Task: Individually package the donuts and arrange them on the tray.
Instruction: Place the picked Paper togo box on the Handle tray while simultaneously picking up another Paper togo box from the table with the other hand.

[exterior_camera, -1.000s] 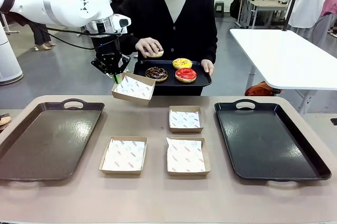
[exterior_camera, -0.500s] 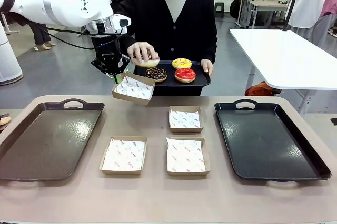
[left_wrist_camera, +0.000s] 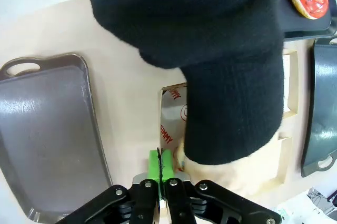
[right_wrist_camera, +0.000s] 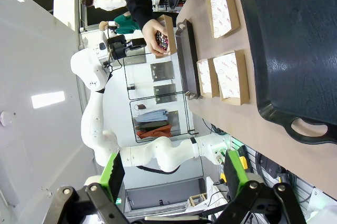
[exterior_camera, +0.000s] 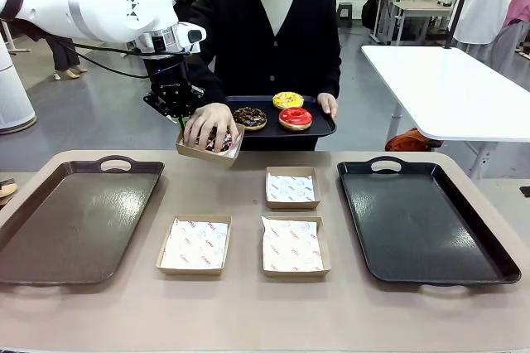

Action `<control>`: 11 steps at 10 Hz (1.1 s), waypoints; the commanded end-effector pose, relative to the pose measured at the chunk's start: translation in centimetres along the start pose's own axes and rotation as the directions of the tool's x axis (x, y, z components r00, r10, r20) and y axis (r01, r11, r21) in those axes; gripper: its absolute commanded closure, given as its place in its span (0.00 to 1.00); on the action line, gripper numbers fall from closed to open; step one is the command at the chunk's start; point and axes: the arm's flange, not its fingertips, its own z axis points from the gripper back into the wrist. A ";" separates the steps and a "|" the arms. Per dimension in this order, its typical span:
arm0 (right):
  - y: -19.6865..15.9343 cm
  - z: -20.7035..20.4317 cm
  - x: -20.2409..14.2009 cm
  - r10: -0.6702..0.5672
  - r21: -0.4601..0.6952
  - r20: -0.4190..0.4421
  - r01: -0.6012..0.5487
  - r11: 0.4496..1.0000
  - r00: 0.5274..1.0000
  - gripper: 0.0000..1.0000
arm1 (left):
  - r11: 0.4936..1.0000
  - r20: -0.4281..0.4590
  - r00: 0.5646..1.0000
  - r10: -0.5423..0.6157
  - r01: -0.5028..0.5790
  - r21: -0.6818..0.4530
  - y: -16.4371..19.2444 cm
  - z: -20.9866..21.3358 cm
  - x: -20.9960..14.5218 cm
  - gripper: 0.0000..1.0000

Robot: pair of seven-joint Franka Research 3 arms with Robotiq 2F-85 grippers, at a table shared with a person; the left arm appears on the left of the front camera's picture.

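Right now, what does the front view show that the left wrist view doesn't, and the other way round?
Front view: the yellow donut and dark chocolate donut on the person's small tray, plus the topped donut under the person's hand. Left wrist view: close up, the left gripper, its green pads pinching the wall of the held box. Both: the red donut, the held box and the brown tray.
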 end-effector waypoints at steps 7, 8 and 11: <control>0.1 0.0 0.2 0.003 0.009 0.010 -0.003 1.000 1.000 0.00 | 1.000 -0.002 1.000 0.003 -0.003 -0.005 0.1 0.0 -0.1 1.00; 0.1 0.0 0.2 0.003 0.009 0.010 -0.003 1.000 1.000 0.00 | 1.000 -0.002 1.000 0.003 -0.003 -0.005 0.1 0.0 -0.1 1.00; 0.0 0.0 0.0 0.000 0.000 0.000 0.000 1.000 1.000 0.00 | 1.000 -0.001 1.000 0.000 0.000 0.000 0.0 0.0 0.0 0.99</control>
